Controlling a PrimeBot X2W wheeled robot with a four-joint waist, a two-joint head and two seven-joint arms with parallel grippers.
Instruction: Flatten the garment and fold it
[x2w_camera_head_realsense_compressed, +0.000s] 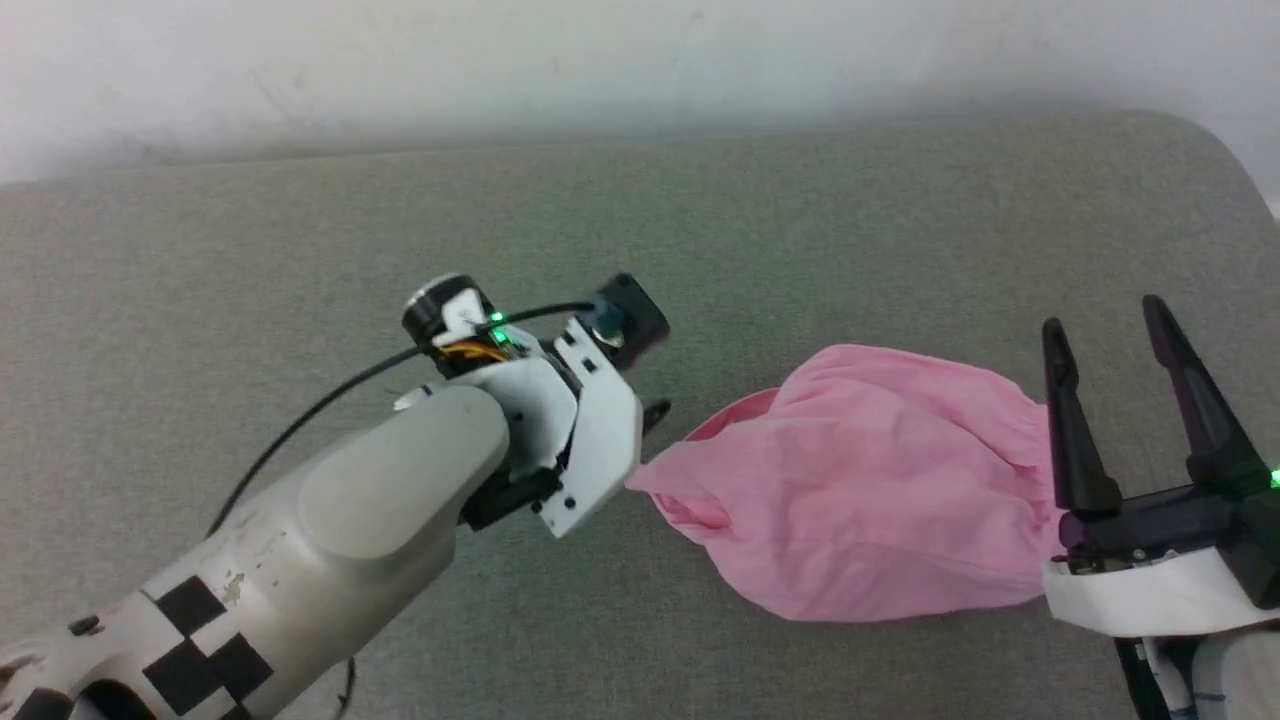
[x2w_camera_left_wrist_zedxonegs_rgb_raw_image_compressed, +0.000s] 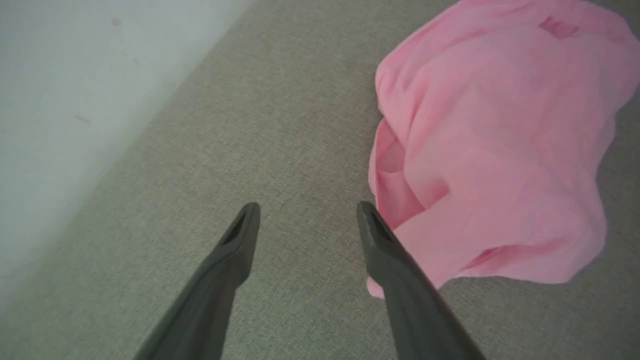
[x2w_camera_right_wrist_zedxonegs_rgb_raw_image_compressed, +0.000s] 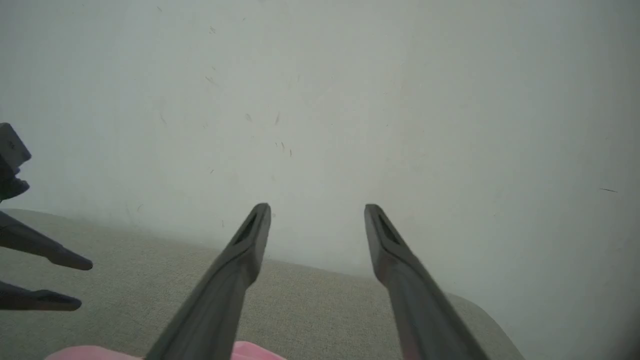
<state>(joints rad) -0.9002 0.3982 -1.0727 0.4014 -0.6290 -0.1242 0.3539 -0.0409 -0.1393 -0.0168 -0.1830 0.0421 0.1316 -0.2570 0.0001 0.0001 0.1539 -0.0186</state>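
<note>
The garment (x2w_camera_head_realsense_compressed: 870, 480) is a light pink crumpled heap on the grey fabric surface, right of centre in the head view. My left gripper (x2w_camera_left_wrist_zedxonegs_rgb_raw_image_compressed: 307, 210) stands open well above the surface beside the garment (x2w_camera_left_wrist_zedxonegs_rgb_raw_image_compressed: 500, 150), with its right finger lying over the cloth's near edge and nothing between the fingers. In the head view its wrist hides most of it, and one dark fingertip (x2w_camera_head_realsense_compressed: 655, 412) shows by the garment's left end. My right gripper (x2w_camera_head_realsense_compressed: 1105, 330) is open at the garment's right end, fingers pointing up toward the wall. A pink strip of garment (x2w_camera_right_wrist_zedxonegs_rgb_raw_image_compressed: 250, 352) lies below that gripper (x2w_camera_right_wrist_zedxonegs_rgb_raw_image_compressed: 317, 210).
The grey fabric surface (x2w_camera_head_realsense_compressed: 300, 250) runs wide to the left and ends at a pale wall (x2w_camera_head_realsense_compressed: 600, 60) at the back. Its far right corner (x2w_camera_head_realsense_compressed: 1225, 160) is rounded. A black cable (x2w_camera_head_realsense_compressed: 300, 415) loops off my left forearm.
</note>
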